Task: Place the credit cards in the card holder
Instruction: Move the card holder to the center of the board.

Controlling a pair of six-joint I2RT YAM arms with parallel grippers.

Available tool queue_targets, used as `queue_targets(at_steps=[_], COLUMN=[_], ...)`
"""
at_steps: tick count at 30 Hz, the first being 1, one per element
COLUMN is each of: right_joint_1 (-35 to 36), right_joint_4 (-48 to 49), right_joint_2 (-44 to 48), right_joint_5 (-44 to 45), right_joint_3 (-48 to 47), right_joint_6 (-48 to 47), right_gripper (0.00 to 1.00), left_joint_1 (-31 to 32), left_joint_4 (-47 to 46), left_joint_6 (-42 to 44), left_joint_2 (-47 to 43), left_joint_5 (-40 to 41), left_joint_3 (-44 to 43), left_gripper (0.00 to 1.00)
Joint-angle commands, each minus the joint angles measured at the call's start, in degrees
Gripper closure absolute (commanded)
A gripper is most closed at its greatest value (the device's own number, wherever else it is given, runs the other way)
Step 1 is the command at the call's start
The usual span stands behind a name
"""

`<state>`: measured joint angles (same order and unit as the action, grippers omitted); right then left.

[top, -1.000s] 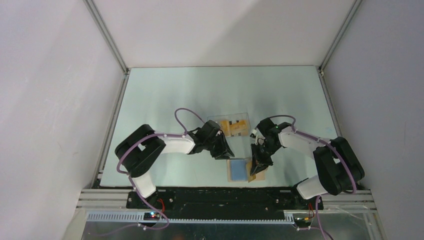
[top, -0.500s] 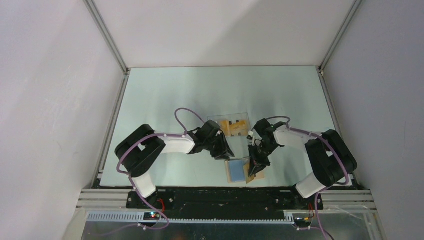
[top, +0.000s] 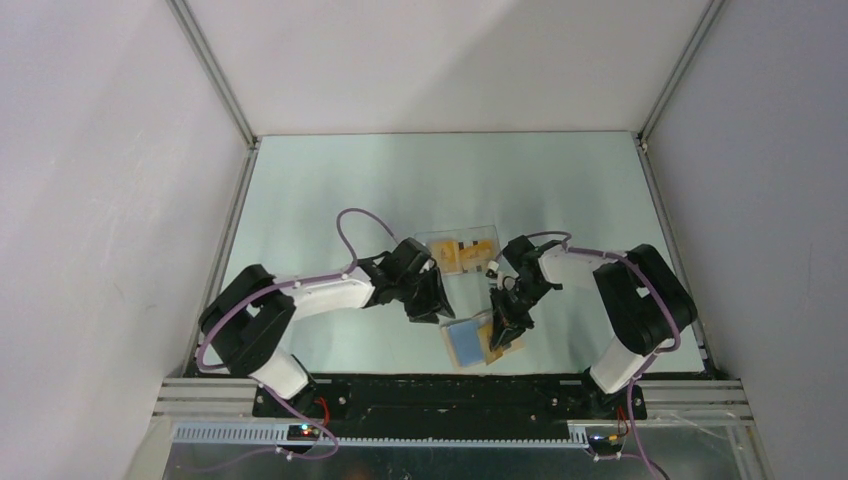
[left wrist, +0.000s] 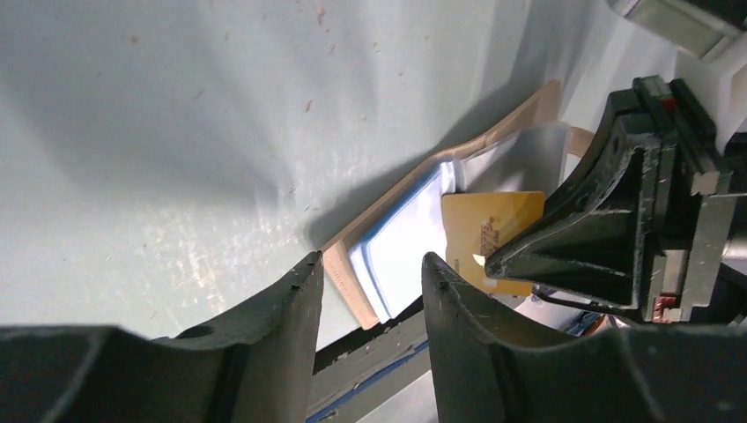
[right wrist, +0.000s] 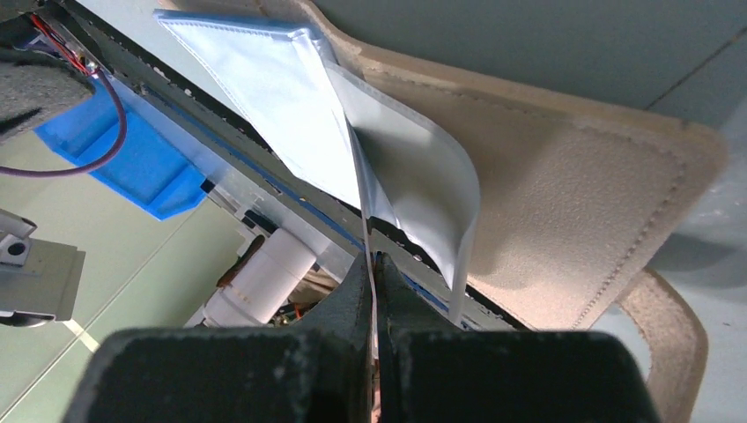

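The tan folding card holder [top: 465,343] with light blue inner panels lies open on the pale green tabletop [top: 350,190], low in the centre of the overhead view, close to the tabletop's near edge. One thin orange-yellow credit card [left wrist: 489,231] sits over its right half. My right wrist view sees it edge-on, running up between the light blue flaps. My right end effector [right wrist: 377,264] is clenched on that card's right edge, fingers pressed together with only the card between them.

My left end effector [left wrist: 370,269] hovers just left of the holder — released, its two fingers apart with nothing between them, the holder's tan corner showing through the gap. Above the holder in the overhead view, between my two arms, a clear plastic tray [top: 486,233] holds more orange-yellow cards [top: 462,252] with dark marks.
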<state>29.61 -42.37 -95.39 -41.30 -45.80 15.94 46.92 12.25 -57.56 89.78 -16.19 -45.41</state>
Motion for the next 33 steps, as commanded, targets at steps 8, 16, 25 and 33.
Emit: queue_targets(at_steps=[8, 16, 25, 33], right_joint_1=[0.1, 0.9, 1.1, 1.4], right_joint_4=[-0.3, -2.7, -4.7, -4.5], right_joint_2=[-2.3, -2.5, -3.6, -3.3], right_joint_5=[1.8, 8.1, 9.3, 10.7], right_joint_3=[-4.2, -5.7, -7.4, -9.1], right_joint_6=[-2.2, -2.6, -4.9, -5.6], right_gripper=[1.0, 1.0, 1.0, 1.0], left_joint_1=[2.8, 3.0, 1.4, 1.1], left_joint_4=[4.8, 6.4, 14.8, 18.0], left_joint_6=[1.9, 2.9, 8.5, 12.2], left_joint_2=[6.6, 10.4, 14.1, 20.0], left_joint_5=[-5.3, -1.4, 3.5, 4.0], left_joint_3=[-2.5, -7.0, -13.9, -20.4], left_gripper=[0.54, 0.69, 0.9, 0.96])
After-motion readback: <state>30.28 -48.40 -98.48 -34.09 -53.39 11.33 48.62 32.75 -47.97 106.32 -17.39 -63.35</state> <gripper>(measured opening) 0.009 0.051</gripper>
